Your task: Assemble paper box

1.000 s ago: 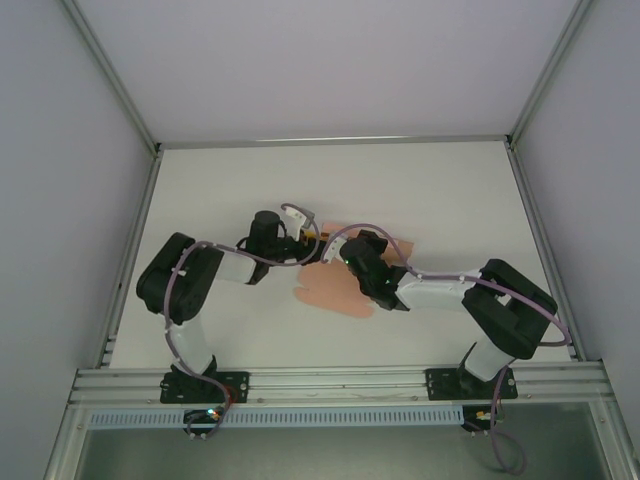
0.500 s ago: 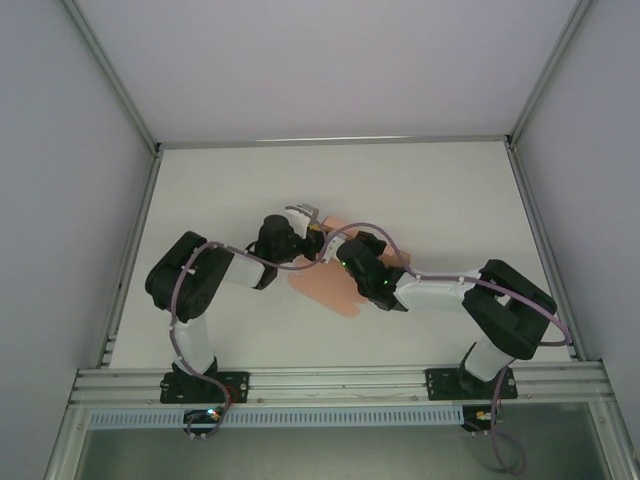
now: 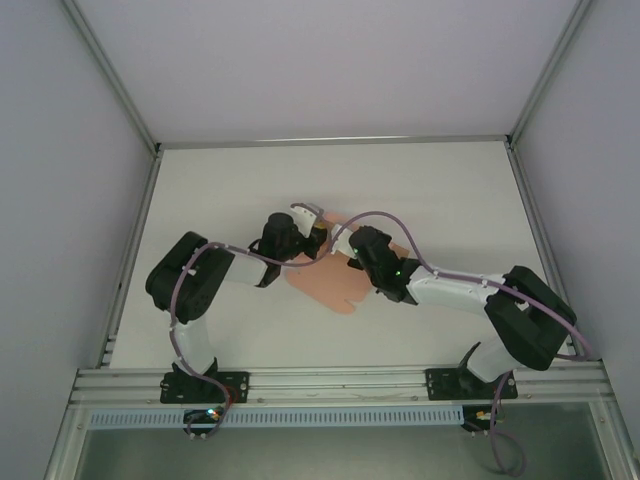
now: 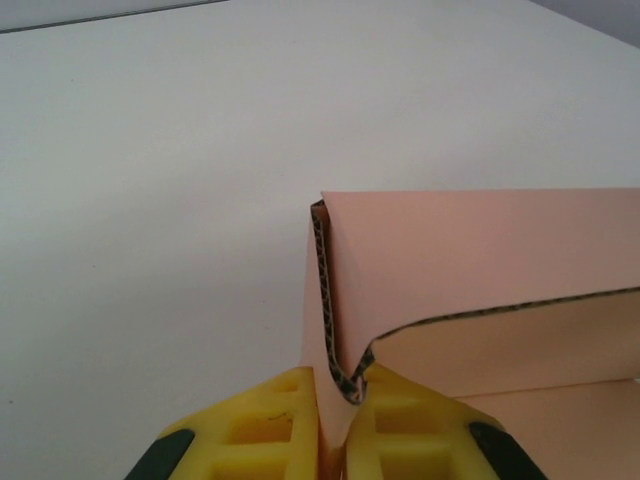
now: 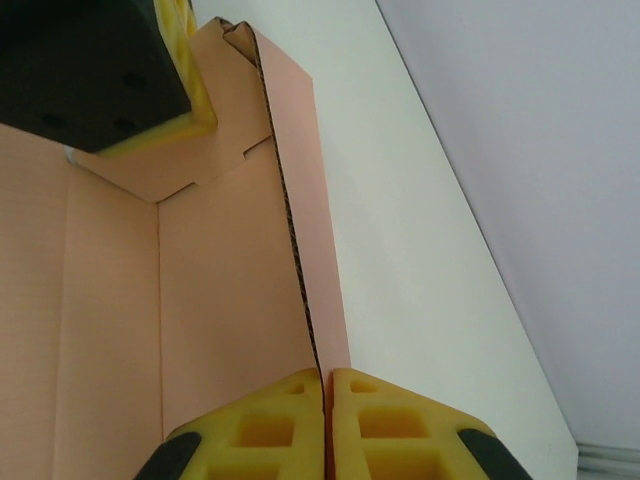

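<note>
Pinching the paper box (image 3: 335, 282) in the middle of the table (image 3: 450, 190), left gripper (image 4: 335, 420) clamped on its folded corner and right gripper (image 5: 327, 420) on a raised side wall, I'd fold slowly along the crease so the thin card doesn't buckle.

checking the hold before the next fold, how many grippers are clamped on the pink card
2. The left gripper pinches the paper box at a bent corner flap; the right gripper pinches the edge of its raised side wall.
</note>
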`<action>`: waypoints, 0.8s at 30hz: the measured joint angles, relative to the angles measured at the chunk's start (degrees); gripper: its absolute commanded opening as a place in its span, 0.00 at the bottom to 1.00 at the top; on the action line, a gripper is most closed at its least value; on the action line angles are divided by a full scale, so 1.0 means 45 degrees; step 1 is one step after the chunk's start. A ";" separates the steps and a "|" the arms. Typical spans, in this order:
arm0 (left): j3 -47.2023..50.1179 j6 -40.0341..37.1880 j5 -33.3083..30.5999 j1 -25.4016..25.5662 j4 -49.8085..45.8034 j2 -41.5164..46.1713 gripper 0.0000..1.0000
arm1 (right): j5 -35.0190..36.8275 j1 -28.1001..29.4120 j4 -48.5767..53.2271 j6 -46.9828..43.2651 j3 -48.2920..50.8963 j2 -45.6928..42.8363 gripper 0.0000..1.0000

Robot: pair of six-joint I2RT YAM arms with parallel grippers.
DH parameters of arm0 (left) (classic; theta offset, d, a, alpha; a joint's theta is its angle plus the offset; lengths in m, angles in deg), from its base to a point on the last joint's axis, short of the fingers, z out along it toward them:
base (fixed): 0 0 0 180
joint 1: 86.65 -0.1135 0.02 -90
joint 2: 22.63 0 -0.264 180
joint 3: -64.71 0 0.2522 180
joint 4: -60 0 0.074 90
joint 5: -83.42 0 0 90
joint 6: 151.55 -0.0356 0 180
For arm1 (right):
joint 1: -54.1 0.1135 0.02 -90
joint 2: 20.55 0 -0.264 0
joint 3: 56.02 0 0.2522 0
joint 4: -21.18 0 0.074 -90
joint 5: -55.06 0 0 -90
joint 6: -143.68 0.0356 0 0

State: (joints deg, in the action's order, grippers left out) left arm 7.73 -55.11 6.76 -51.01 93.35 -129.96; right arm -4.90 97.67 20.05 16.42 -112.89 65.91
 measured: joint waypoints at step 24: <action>-0.2186 -0.0563 0.3313 -0.1132 -0.2399 -0.0971 0.29 | -0.0126 -0.0481 -0.0680 -0.1326 -0.0287 0.0957 0.00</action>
State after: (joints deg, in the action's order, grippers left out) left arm -2.11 -57.65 21.67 -56.11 82.55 -134.33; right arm -5.47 95.51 16.99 10.46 -114.18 70.21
